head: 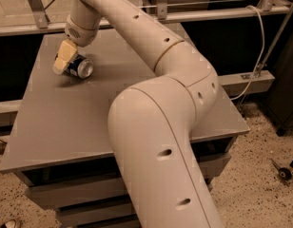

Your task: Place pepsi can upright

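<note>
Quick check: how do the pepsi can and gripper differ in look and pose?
The pepsi can is dark blue with a silver end; the gripper is pale tan. The can lies on its side on the table; the gripper angles down from above over it. Both are at the table's far left.

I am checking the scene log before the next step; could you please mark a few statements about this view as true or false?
1. The pepsi can stands upright. False: it lies on its side.
2. The hand is right at the can, over the far left part of the table. True.
3. The can rests on the floor. False: it is on the table top.
4. The arm crosses the middle of the view and hides part of the table. True.
</note>
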Tool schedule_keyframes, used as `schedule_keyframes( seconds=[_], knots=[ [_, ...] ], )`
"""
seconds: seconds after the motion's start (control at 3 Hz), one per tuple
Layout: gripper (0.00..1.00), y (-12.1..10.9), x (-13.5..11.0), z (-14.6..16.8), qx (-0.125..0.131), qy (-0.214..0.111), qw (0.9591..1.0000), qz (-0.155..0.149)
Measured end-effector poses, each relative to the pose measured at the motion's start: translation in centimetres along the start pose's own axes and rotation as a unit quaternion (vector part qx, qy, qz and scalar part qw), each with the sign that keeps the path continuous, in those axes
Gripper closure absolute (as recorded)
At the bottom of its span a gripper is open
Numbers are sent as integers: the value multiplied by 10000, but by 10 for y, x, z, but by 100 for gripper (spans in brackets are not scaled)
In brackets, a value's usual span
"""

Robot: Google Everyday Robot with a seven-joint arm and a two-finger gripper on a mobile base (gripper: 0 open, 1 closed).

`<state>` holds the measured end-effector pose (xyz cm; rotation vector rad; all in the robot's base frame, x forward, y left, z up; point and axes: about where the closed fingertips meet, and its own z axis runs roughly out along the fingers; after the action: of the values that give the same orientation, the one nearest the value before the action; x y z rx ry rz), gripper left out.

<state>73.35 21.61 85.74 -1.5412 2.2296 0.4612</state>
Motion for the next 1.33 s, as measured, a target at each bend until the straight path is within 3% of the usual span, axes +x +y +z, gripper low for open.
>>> schedule_keyframes(
  seconds=[0.33, 0.67, 1.33],
  knots=[
    [0, 1, -6, 15, 125, 332, 9994, 45],
    [13, 0, -12, 21, 356, 611, 9975, 25],
    [60, -2, -20, 20, 777, 943, 9925, -33]
  ],
)
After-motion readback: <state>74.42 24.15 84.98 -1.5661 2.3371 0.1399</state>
